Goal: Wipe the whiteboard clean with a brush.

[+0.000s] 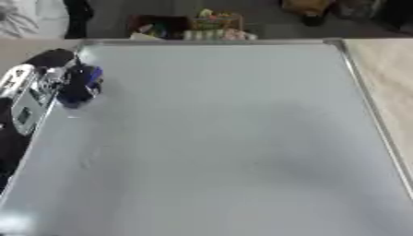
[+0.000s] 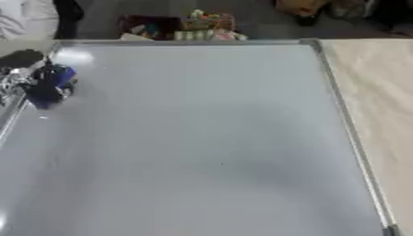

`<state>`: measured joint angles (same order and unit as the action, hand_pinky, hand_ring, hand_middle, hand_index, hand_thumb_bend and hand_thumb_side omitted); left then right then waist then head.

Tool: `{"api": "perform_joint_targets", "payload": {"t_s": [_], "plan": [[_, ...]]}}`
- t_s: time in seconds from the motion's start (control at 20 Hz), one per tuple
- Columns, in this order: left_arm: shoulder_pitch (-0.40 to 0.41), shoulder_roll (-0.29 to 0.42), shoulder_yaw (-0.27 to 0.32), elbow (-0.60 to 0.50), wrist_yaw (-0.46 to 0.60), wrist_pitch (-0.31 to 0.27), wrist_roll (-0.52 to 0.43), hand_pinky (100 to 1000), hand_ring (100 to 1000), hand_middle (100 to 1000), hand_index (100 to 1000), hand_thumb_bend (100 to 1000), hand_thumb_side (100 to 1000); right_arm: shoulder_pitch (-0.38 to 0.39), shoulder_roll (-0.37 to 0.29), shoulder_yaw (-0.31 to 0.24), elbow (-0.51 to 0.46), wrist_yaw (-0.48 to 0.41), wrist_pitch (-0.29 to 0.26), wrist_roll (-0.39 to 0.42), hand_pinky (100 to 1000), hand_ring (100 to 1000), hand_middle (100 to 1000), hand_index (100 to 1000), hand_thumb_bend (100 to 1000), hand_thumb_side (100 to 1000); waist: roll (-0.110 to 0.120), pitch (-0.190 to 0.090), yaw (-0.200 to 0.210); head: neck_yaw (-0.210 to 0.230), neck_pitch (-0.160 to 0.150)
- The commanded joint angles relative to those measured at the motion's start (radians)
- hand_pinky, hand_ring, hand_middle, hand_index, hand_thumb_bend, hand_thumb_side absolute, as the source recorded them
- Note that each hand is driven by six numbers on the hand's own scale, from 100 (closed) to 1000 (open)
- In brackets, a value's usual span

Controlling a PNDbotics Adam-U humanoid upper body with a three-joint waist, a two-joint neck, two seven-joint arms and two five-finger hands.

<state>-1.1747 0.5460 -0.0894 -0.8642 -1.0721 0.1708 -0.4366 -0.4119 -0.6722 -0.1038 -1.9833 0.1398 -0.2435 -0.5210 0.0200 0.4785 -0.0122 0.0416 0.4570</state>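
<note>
left hand (image 1: 74, 87) curled round blue brush (image 1: 90, 76); pressed on whiteboard (image 1: 234, 138) far-left corner | board looked clean

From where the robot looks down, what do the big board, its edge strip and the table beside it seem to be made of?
The board looks like smooth coated metal or laminate: pale grey, glossy, with a bright glare patch near its far left corner. Its frame seems brushed aluminium, a thin silvery strip. The table looks like light wood or wood-print laminate, matte with faint grain; which one I can't tell.
</note>
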Motion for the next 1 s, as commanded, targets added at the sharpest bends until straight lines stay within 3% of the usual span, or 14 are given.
{"api": "perform_joint_targets", "payload": {"t_s": [0.05, 0.5, 0.85, 1.0], "plan": [[-0.006, 0.025, 0.004, 0.001, 0.019, -0.004, -0.012, 382, 479, 421, 440, 172, 354, -0.004, -0.014, -0.012, -0.017, -0.002, 0.000, -0.003, 841, 816, 818, 879, 100, 1000, -0.006, -0.030, 0.001, 0.010, 0.007], [-0.011, 0.022, -0.003, -0.010, 0.049, -0.014, -0.014, 384, 478, 420, 505, 165, 373, 0.000, -0.010, -0.015, -0.017, -0.006, 0.007, -0.017, 841, 814, 815, 877, 100, 1000, -0.009, -0.031, 0.002, 0.048, -0.007], [-0.017, 0.014, -0.008, -0.006, 0.030, -0.017, -0.015, 404, 500, 447, 550, 258, 414, -0.003, -0.007, -0.015, -0.017, -0.008, 0.012, -0.026, 841, 811, 811, 873, 100, 1000, -0.008, -0.025, -0.008, 0.059, -0.033], [-0.021, 0.009, -0.009, -0.004, 0.012, -0.017, -0.014, 412, 505, 451, 526, 300, 446, -0.004, -0.007, -0.015, -0.017, -0.009, 0.013, -0.030, 841, 810, 810, 874, 100, 1000, -0.007, -0.021, -0.012, 0.062, -0.041]]}}
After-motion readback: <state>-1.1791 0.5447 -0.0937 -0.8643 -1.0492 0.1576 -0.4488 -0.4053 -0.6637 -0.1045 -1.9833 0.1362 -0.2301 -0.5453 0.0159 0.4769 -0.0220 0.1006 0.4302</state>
